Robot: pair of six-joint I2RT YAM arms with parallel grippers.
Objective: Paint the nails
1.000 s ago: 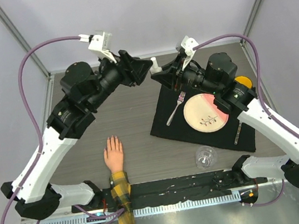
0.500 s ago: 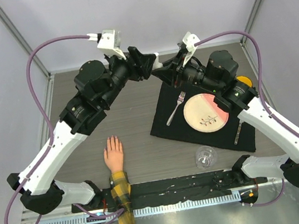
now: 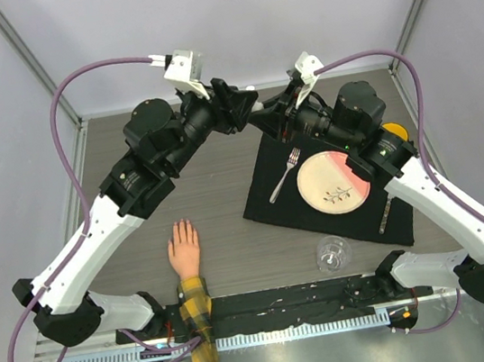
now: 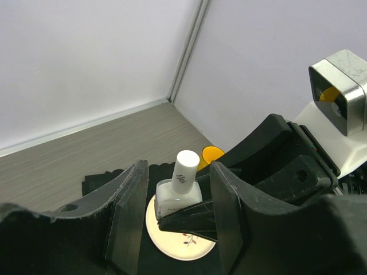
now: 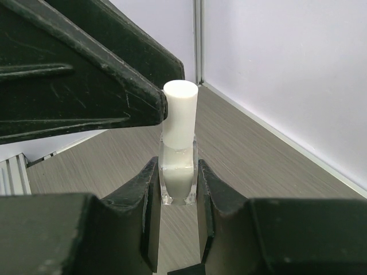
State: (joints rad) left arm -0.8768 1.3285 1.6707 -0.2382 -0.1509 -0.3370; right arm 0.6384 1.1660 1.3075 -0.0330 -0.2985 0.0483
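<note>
A white nail polish bottle (image 5: 178, 172) with a tall white cap (image 5: 179, 114) is gripped at its glass body by my right gripper (image 5: 178, 175), held above the table at the back centre. My left gripper (image 4: 179, 175) is open, with one jaw on each side of the cap (image 4: 184, 171) and a gap on both sides. In the top view the two grippers meet (image 3: 254, 108) and hide most of the bottle. The peach fake hand (image 3: 183, 249) lies flat near the front with its plaid sleeve (image 3: 199, 333). Its nails (image 3: 180, 225) are too small to make out.
A black mat (image 3: 273, 208) on the right holds a pink-white plate (image 3: 333, 181), a fork (image 3: 284, 176) and a knife (image 3: 385, 214). A clear glass (image 3: 332, 253) stands at its front edge. A yellow object (image 3: 394, 132) lies behind the right arm.
My left arm has swung right, bringing its open jaws around the bottle cap. The right gripper has stayed in place with the bottle.
</note>
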